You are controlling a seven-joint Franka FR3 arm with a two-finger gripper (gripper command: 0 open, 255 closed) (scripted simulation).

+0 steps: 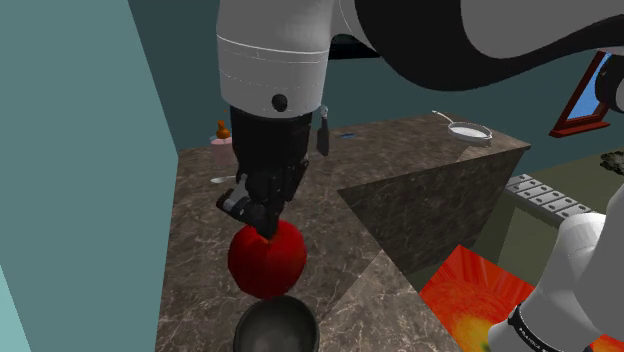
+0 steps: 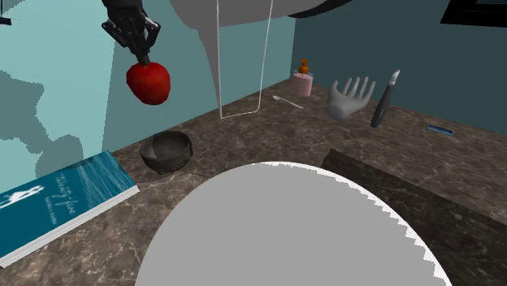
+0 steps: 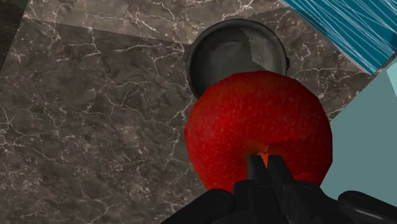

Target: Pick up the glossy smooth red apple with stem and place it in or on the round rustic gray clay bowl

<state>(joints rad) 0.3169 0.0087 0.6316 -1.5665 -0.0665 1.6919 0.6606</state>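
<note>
- The black claw (image 3: 266, 159) is sitting closest to the camera on the hand. Its two fingers (image 3: 256, 170) are squeezing in tight on the top of the apple (image 3: 254, 108), right where a tiny orange stem is poking up.
- The apple is looking red and shiny. It is hanging in the air under the claw and is not touching the counter (image 3: 95, 121).
- The bowl (image 3: 219, 44) is waiting on the brown stone counter below. It is dark grey and round, and nothing is lying in it.
- In the wrist view the apple is covering part of the bowl's rim, so the two are lining up closely, but maybe not all the way.
- In the second exterior view the apple (image 2: 149, 82) is floating well above the bowl (image 2: 166, 156) and is sitting a little toward that view's left of it.
- A blue book (image 2: 57, 199) is lying near the bowl, not touching it.
- I think the carrying step is going on now. The picking up is done, and the putting down is not done yet.
- Next, I think the arm is going to need to bring the apple over the middle of the bowl and go down slowly. The fingers should be opening only when the apple is low, so it is not bouncing out or rolling away.
</note>
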